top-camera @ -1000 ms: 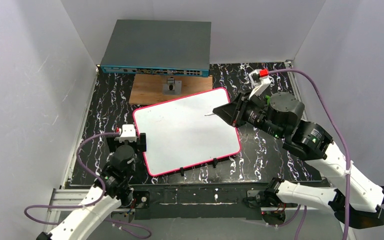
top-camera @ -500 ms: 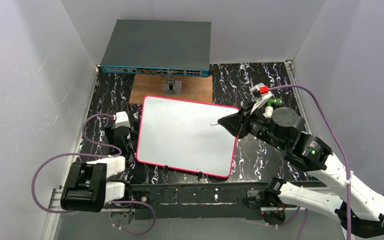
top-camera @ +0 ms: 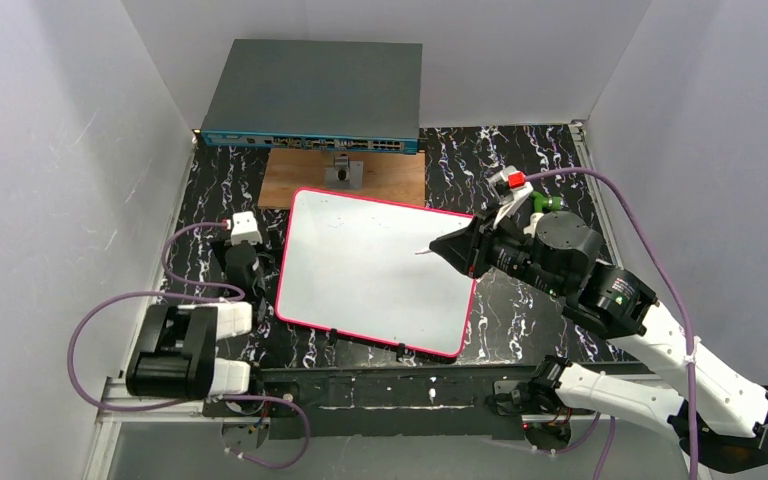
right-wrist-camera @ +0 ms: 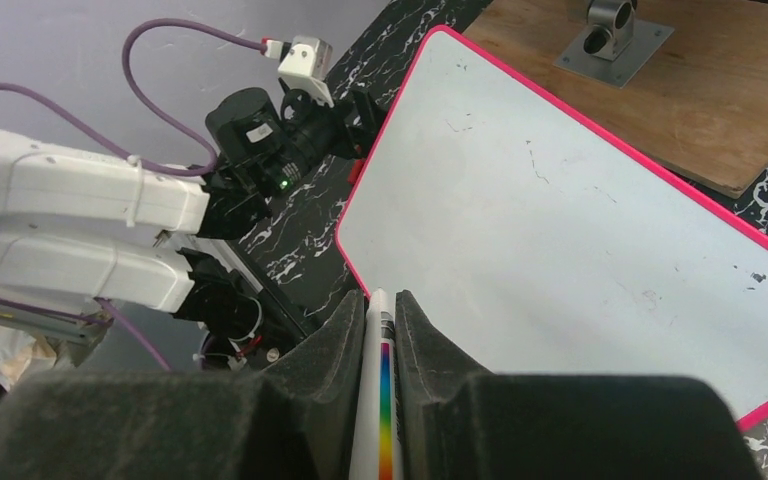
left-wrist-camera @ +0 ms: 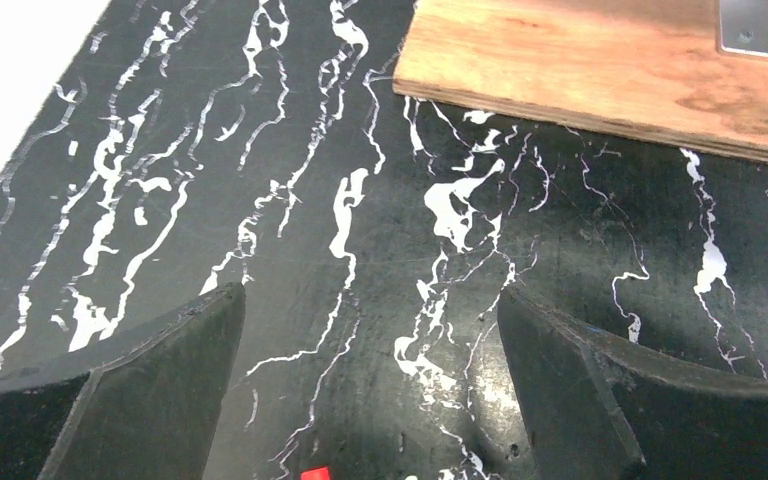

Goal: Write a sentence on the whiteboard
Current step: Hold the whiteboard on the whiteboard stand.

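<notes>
The whiteboard (top-camera: 375, 270) lies flat mid-table, white with a pink-red rim and black clips on its near edge; it also shows in the right wrist view (right-wrist-camera: 580, 230). Its surface carries only faint smudges, and the sentence is not in view. My right gripper (top-camera: 452, 247) (right-wrist-camera: 381, 300) hovers over the board's right edge, shut on a white marker (right-wrist-camera: 381, 345) with a rainbow stripe. The marker's tip (top-camera: 422, 252) points at the board. My left gripper (top-camera: 256, 268) (left-wrist-camera: 370, 310) stands open just left of the board, over the black marbled mat, holding nothing.
A brown wooden board (top-camera: 300, 180) (left-wrist-camera: 600, 70) with a metal clamp (top-camera: 343, 172) lies behind the whiteboard. A grey network switch (top-camera: 315, 95) sits at the back. White walls close in both sides. The folded left arm (top-camera: 185, 350) rests at the near left.
The whiteboard has turned clockwise and shifted slightly. The left arm has folded back to the near left with its gripper beside the board. The right gripper has stayed over the right edge.
</notes>
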Available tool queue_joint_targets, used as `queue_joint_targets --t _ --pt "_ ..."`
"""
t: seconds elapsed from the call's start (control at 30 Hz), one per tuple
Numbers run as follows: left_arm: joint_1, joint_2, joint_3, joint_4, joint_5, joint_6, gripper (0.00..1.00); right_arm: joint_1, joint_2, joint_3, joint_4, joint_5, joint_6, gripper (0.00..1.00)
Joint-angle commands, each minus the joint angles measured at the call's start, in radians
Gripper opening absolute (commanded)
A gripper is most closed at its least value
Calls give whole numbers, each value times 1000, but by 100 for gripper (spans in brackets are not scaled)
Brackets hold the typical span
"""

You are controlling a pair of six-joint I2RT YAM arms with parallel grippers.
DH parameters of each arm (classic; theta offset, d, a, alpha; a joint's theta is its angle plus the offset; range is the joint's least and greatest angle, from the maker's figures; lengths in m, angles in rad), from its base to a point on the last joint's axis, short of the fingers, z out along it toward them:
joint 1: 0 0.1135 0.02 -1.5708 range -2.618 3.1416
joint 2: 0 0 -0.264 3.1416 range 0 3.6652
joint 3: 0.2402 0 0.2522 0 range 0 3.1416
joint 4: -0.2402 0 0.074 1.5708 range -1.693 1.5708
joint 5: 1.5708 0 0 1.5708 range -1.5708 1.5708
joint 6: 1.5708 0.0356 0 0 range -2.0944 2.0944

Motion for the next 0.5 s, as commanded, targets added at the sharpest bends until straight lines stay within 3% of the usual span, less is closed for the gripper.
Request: queue_joint_targets --t 0.0,0.07,0.13,0.2,0.27,0.47 --pt "-1 134 -22 225 76 -9 98 -4 -9 42 25 -15 -11 1" --pt "0 184 -7 256 50 -1 98 -4 -17 42 17 -12 -9 1" --pt "0 152 32 125 56 -20 98 -4 -23 37 15 -5 -4 1" --pt "-1 183 36 176 53 3 98 -4 -27 32 13 -1 -3 1" --pt "0 160 58 94 44 -22 98 -4 -31 29 11 9 -3 1" --pt "-1 175 51 130 40 -18 98 -4 -33 33 15 34 -39 1"
